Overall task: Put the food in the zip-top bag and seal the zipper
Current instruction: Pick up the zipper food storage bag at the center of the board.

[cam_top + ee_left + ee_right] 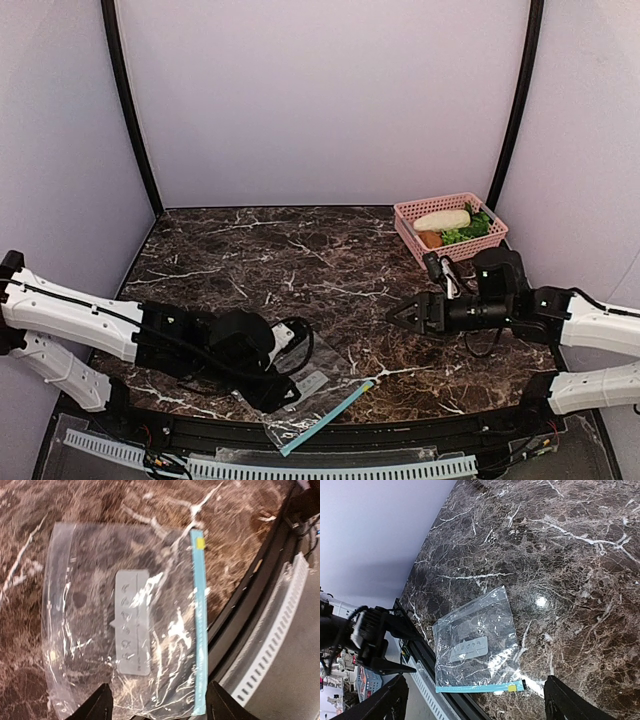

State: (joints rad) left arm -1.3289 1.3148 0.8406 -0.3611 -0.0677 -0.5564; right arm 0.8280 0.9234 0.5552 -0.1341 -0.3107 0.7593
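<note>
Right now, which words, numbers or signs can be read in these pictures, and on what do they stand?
No text can be read.
White label on the bag: a column of pale marks, too blurred to read.
The zipper strip: a small yellow square, no letters visible.
Pink basket: no writing seen.

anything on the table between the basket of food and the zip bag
Nothing visible lies on the marble between the pink basket and the zip-top bag. Only the open right end effector hangs over that stretch, and the left end effector hovers over the bag.
</note>
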